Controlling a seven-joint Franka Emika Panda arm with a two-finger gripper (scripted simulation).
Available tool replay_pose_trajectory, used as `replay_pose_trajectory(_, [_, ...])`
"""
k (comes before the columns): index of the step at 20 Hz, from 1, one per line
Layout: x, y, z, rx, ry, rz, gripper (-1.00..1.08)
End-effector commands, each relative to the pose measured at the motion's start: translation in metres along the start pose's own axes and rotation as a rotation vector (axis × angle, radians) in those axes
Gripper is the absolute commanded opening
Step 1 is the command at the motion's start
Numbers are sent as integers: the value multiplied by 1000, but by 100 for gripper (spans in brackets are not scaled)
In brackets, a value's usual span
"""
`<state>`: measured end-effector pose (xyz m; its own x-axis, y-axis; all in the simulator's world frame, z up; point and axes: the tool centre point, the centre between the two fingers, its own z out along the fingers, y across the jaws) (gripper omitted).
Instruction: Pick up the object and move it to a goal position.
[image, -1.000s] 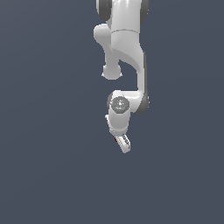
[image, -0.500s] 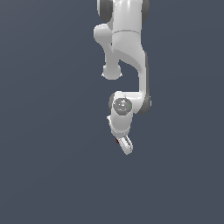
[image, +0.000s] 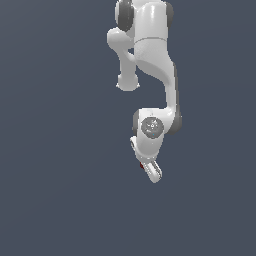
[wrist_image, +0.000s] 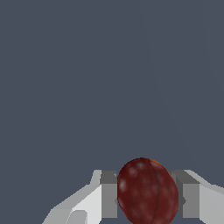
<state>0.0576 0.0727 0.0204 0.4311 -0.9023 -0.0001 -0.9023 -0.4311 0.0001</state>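
Lowered slightly, fingers (wrist_image: 109, 194) grip unlabelled object (wrist_image: 148, 192).

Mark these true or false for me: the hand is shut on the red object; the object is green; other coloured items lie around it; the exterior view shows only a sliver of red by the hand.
1. The hand is shut on the dark red object. True: in the wrist view the fingers sit against both of its sides.
2. The object is green. False: it is dark red and roundish.
3. Other coloured items lie around it. False: only the plain grey background shows.
4. The exterior view shows only a sliver of red by the hand. True: the white arm hides most of it.
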Motion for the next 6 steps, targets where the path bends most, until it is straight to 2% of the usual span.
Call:
replay_pose_trajectory(1, [-2,-6,-1,0,0,1,-100])
replay_pose_trajectory(6, [-4,-11,-1,0,0,1,-100])
